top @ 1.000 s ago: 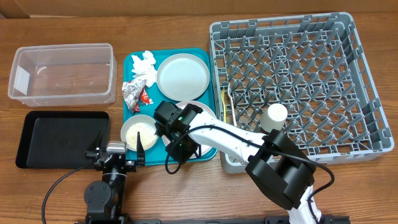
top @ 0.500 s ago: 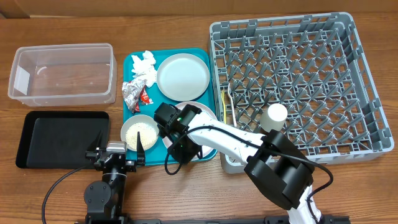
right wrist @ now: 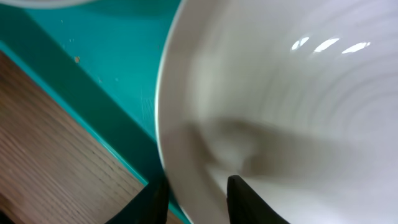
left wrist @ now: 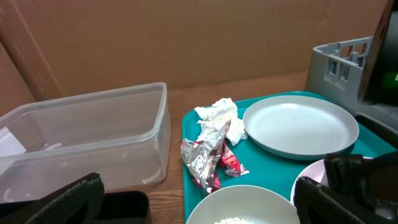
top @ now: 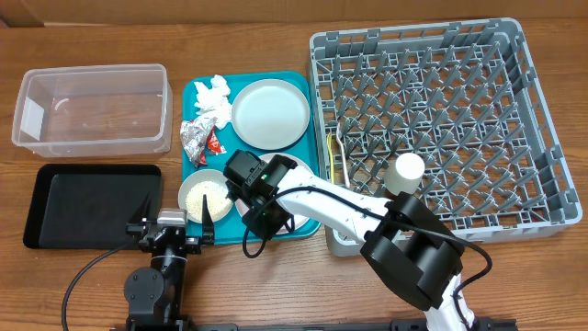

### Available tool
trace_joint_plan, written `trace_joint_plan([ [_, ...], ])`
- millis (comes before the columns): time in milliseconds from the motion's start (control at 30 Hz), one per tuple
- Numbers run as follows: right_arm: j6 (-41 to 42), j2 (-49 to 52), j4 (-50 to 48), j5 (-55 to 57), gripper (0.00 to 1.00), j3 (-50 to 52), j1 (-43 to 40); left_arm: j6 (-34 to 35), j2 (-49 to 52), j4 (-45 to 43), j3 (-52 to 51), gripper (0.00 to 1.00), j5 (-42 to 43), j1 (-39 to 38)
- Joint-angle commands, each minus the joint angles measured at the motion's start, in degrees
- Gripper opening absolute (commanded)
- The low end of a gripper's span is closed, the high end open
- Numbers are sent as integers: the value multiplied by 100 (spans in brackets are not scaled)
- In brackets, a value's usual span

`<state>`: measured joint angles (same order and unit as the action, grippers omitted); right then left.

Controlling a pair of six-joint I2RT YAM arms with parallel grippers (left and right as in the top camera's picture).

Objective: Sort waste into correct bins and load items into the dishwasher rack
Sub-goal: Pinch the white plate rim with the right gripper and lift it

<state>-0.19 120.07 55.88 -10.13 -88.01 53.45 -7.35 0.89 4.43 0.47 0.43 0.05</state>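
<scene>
My right gripper (top: 256, 219) (right wrist: 196, 199) is closing on the left rim of the white plate (top: 303, 167) (right wrist: 280, 93) on the teal tray (top: 188, 87), one finger outside the rim and one inside. My left gripper (top: 175, 225) (left wrist: 199, 208) is open and empty, in front of the small grey bowl (top: 204, 193) (left wrist: 249, 208) holding rice (top: 204, 196). The tray also holds a pale grey plate (top: 269, 112) (left wrist: 300, 126), tissue (top: 213, 97) (left wrist: 217, 115), a foil wrapper (top: 195, 138) (left wrist: 202, 155) and a red packet (top: 214, 142) (left wrist: 231, 163). The white cup (top: 404, 172) and yellow utensil (top: 333, 152) are in the dishwasher rack (top: 441, 119).
The clear tub (top: 92, 106) (left wrist: 81, 137) stands at the back left, with the black tray (top: 92, 204) in front of it. The rack fills the right side, close against the teal tray. The right arm reaches across the rack's front left corner.
My right gripper shifted slightly down and right, then back, staying at the white plate's left rim. The left arm has not moved.
</scene>
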Motion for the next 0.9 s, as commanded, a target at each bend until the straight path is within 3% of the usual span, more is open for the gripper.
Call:
trace_joint_plan([
  [0,-26,9,-94,-22,29,-131,83,98,-20,4,-15,100,-22,31],
  [333,17,52,-341,177,28,52,173,98,-20,4,-15,100,-22,31],
  [400,15,52,-385,177,17,131,166,98,-20,4,-15,100,-22,31],
  [467,15,50,-380,190,13,131,166,98,-20,4,-15,100,-22,31],
  [800,17,50,-507,262,12,136,166,98,-20,4,-15,100,-22,31],
  [867,17,50,-527,262,4,138,166,98,-20,4,-15,100,-22,31],
])
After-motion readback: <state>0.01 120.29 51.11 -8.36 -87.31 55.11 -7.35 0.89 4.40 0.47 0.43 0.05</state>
